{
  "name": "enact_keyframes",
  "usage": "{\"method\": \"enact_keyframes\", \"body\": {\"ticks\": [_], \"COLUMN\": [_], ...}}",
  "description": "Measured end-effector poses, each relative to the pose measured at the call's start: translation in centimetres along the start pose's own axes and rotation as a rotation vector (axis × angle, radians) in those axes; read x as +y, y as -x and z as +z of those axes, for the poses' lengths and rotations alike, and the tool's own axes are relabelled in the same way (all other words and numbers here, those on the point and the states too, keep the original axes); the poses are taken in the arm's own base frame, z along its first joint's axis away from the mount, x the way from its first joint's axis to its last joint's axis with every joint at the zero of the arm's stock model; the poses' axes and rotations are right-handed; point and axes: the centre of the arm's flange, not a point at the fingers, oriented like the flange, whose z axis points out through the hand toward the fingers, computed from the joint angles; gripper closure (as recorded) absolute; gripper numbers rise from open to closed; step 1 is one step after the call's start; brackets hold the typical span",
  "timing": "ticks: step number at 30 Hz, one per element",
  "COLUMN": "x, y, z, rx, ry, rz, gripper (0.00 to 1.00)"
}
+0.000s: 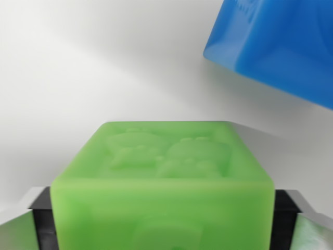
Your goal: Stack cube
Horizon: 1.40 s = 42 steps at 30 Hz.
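A plain white surface [104,67] fills most of the frame, brighter toward the upper left and shaded in a soft grey band across the middle right. No edge or wall can be made out.

A green cube [164,182] occupies the lower centre of the frame, very close to the camera. Its top face is seen tilting away, with raised relief figures moulded into it; the shapes are too soft to be identified. Its front face runs down past the bottom edge, where part of a rounded embossed outline is seen.

The gripper [165,219] is seen only as black fingers [44,219] at the lower left and lower right, one pressed against each side of the green cube. The cube is held between them, so the fingers are closed on it. Whether the cube rests on the surface or is lifted clear cannot be told from this view.

A blue cube [276,44] is seen in the upper right corner, cut off by the top and right edges, tilted in the frame with one corner pointing toward the lower left. A faint shadow is cast below it. It lies well apart from the green cube, with bare white surface between them.
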Motion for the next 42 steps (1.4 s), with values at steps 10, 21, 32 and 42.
{"method": "enact_keyframes", "body": {"ticks": [10,21,32,42], "x": [0.0,0.0,0.0,-0.1], "y": [0.0,0.0,0.0,-0.1], "z": [0.0,0.0,-0.2,-1.4], "rx": [0.000,0.000,0.001,0.005], "ry": [0.000,0.000,0.000,-0.001], "rz": [0.000,0.000,0.000,-0.001], "gripper": [1.00,1.00,1.00,1.00]}}
